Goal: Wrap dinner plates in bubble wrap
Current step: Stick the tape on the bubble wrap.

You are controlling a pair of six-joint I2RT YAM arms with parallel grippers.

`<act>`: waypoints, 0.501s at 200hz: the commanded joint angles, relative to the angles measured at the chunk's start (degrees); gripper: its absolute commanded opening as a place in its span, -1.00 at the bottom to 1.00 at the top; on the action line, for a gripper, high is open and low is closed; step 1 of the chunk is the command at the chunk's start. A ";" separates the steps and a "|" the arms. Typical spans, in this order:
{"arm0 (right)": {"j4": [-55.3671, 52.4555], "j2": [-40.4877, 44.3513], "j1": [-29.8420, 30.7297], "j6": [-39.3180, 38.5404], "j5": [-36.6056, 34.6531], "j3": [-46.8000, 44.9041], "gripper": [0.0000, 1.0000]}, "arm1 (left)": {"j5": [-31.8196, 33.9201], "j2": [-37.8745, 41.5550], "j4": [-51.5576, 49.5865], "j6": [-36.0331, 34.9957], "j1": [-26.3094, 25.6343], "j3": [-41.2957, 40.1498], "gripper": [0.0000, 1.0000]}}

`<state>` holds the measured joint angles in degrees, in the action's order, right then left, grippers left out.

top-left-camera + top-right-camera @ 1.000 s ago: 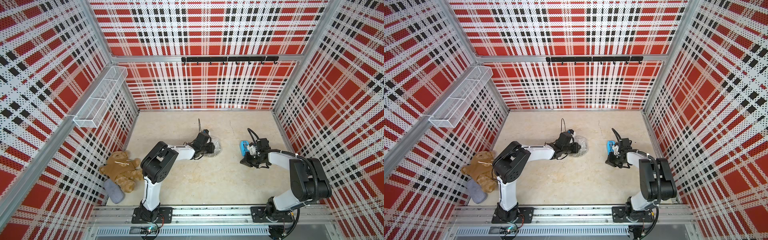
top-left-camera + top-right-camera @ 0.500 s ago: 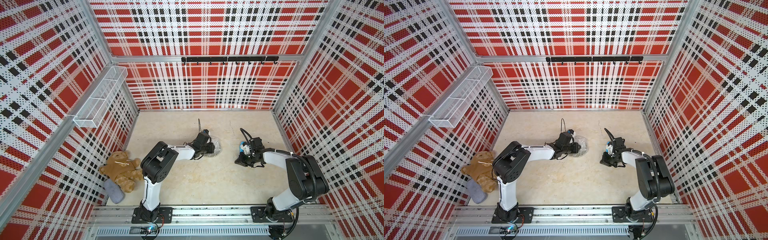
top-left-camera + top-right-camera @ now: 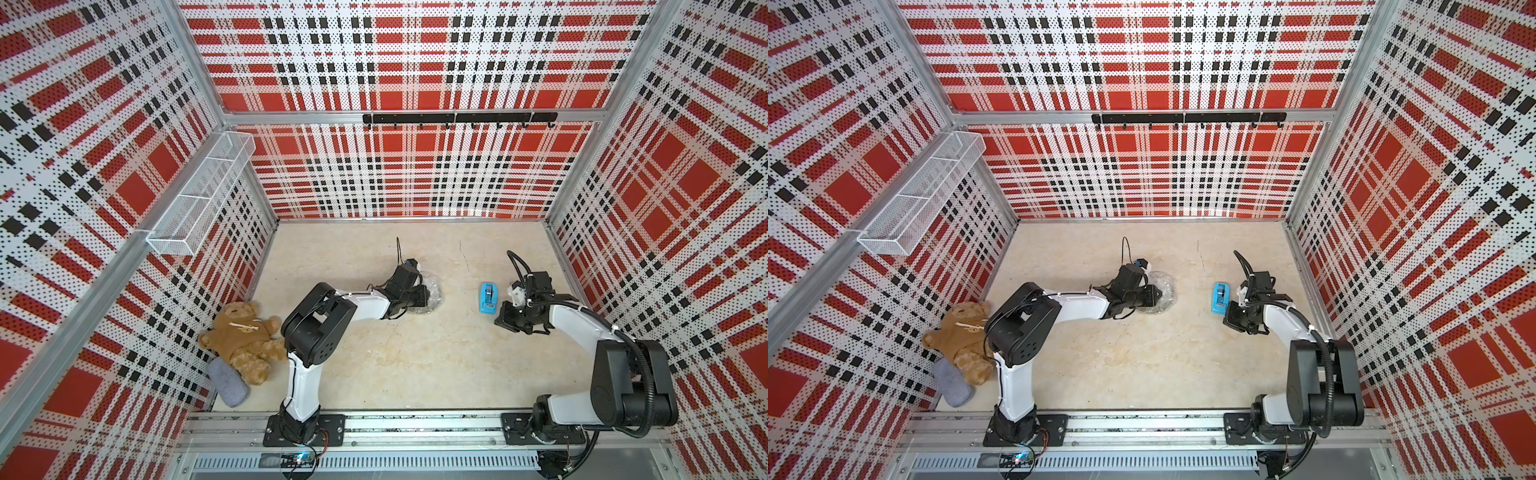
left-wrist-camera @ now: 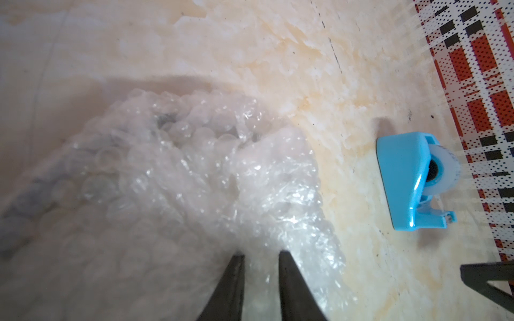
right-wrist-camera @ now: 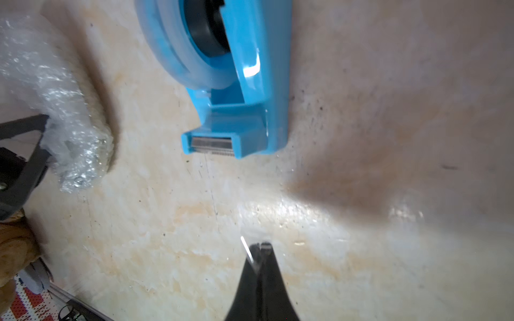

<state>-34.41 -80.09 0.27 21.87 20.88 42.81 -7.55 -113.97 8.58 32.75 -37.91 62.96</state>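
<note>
The bubble wrap (image 3: 435,291) (image 3: 1166,291) lies bunched into a round bundle at mid-table. The dinner plates are hidden inside it; only dark smudges show through the wrap (image 4: 167,155) in the left wrist view. My left gripper (image 4: 261,254) (image 3: 423,293) is part open on a fold of the wrap at the bundle's near edge. My right gripper (image 5: 261,245) (image 3: 504,319) hovers just above the table, in front of the blue tape dispenser (image 5: 236,83) (image 3: 488,297). Its jaws are pressed together, and what looks like a sliver of clear tape glints at the tips.
A brown teddy bear (image 3: 245,340) and a grey pouch (image 3: 228,382) lie at the front left by the wall. A white wire basket (image 3: 199,199) hangs on the left wall. A black hook rail (image 3: 457,118) runs along the back wall.
The right gripper reached over the tape dispenser, then drew back to the right, uncovering it. The left arm and the wrap bundle stayed still.
</note>
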 commanded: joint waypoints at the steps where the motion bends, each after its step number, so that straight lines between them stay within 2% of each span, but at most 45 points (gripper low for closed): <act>1: -3.68 1.31 -0.27 -2.11 -2.06 0.41 -0.93 | 0.24 -4.30 -8.94 -0.50 0.40 -3.15 -0.47; 27: -4.15 1.93 -0.26 -2.86 -0.97 1.84 -0.94 | 0.16 -4.16 -8.81 -0.67 0.47 -3.39 -0.47; 46: -2.46 5.24 0.01 -4.87 4.68 3.27 -0.94 | 0.08 -4.01 -8.59 -0.54 0.54 -3.55 -0.47; 64: -0.35 8.37 2.79 -8.30 9.67 5.24 -0.95 | -0.12 -3.74 -8.41 -0.41 0.74 -3.81 -0.47; 75: 1.28 9.30 5.24 -10.24 10.10 6.25 -0.97 | -0.72 -3.72 -8.03 -0.33 0.89 -3.98 -0.47; 100: 8.01 7.21 8.69 -12.02 15.09 6.94 -0.97 | -2.64 -3.72 -6.35 0.07 1.76 -4.99 -0.47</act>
<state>-32.97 -71.57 6.37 14.35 28.88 49.10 -9.08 -113.95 10.15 32.75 -37.28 61.76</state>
